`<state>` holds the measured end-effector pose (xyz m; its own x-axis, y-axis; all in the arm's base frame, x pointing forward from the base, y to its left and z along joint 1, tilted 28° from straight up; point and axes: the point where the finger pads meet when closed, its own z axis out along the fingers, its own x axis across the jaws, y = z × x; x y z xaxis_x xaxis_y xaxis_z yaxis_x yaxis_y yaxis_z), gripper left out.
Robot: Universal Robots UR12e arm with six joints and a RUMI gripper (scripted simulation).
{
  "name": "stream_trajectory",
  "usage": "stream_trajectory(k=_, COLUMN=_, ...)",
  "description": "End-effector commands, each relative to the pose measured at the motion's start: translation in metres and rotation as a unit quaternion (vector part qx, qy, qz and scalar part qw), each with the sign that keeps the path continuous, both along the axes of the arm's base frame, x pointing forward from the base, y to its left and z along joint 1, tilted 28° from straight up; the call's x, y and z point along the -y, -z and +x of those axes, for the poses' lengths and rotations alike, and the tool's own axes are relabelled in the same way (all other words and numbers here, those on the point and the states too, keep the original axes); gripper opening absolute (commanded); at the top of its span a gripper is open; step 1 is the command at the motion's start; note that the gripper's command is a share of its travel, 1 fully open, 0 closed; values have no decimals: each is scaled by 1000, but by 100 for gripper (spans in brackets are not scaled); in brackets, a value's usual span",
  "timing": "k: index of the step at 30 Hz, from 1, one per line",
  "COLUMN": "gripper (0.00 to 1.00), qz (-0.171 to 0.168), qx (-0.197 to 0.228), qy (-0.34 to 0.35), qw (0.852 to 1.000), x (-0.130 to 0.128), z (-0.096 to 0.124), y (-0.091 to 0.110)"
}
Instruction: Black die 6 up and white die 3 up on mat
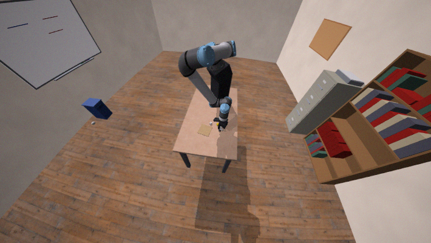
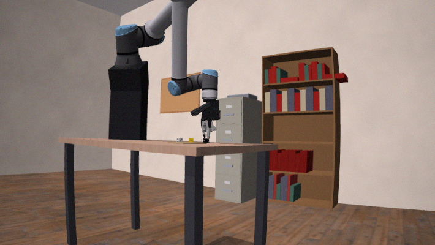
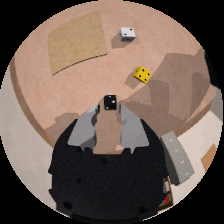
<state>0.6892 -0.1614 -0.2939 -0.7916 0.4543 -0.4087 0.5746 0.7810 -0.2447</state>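
Seen from the wrist, the wooden desk (image 1: 192, 112) (image 2: 128, 146) (image 3: 75, 95) bears a yellow die (image 1: 217, 124) (image 2: 191, 140) (image 3: 142, 74); around it, black die (image 2: 206, 141) (image 3: 110, 102) at eight, mat (image 1: 204, 130) (image 2: 184, 143) (image 3: 77, 44) ten, white die (image 1: 210, 123) (image 2: 179, 140) (image 3: 127, 34) eleven.

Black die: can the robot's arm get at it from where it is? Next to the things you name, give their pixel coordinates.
Probably yes: the jaws look open and low around the black die (image 3: 110, 102), and the yellow die (image 3: 143, 74) (image 2: 191, 140) sits off to one side.
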Motion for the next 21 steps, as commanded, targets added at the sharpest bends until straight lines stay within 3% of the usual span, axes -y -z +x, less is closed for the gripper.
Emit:
stream_trajectory(k=1, gripper=24, qz=0, qx=0, qy=0, qw=1000, x=3, z=2, y=5)
stream_trajectory(k=21, gripper=24, qz=0, qx=0, qy=0, qw=1000, x=8, z=5, y=17)
